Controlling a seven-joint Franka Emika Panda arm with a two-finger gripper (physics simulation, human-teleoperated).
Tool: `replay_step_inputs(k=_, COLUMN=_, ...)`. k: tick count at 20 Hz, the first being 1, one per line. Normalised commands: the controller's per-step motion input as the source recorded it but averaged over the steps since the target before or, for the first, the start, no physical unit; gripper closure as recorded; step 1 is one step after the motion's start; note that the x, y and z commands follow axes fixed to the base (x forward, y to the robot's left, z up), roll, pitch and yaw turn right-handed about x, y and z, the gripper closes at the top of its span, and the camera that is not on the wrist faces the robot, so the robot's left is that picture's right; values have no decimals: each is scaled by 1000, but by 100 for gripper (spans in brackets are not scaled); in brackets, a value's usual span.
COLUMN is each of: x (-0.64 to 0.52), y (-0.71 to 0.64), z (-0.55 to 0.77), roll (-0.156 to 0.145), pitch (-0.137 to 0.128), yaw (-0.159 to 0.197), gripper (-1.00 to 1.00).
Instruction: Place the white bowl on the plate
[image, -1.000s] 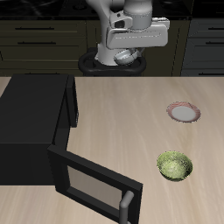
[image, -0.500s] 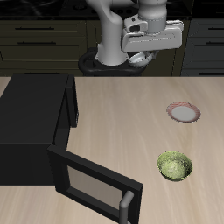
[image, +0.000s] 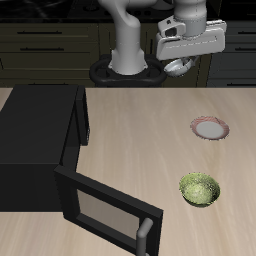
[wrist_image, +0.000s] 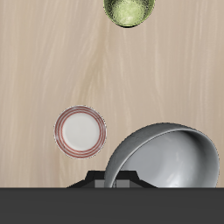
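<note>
Bare table around plate (image: 209, 128); green bowl (image: 198, 189) nearer front edge.

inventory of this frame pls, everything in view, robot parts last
white bowl: 1, white with grey metallic inside, held in the air, tilted, under the pincer
plate: 1, white centre, pinkish-red rim, flat on the table, nothing on it
green bowl: 1, mottled green, on the table nearer the front edge than the plate
microwave: 1, black, on the table, door swung open
table: 1, light wood
pincer: 1, light grey, raised above the table's back, shut on the white bowl
</note>
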Motion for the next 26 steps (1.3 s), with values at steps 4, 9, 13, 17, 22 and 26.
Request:
replay_step_inputs(k=4, x=4, y=401, z=-4, roll=28, pitch=-8, yaw=-16, gripper=100)
replay_step_inputs(k=9, x=34, y=365, z=-80, roll=21, pitch=0, yaw=18, gripper=100)
replay_step_inputs(k=13, x=134, y=301, z=-91, roll=-31, pitch=-6, yaw=11, gripper=100)
replay_step_inputs(k=17, x=70, y=328, z=-94, roll=-25, pitch=20, yaw=-11, gripper=100)
replay_step_inputs(k=22, x=-14, y=201, z=-28, roll=16, pitch=-33, yaw=36, gripper=100)
replay_step_inputs(k=26, x=58, y=-49, z=-142, roll=-36, pitch=-9, yaw=21, gripper=100)
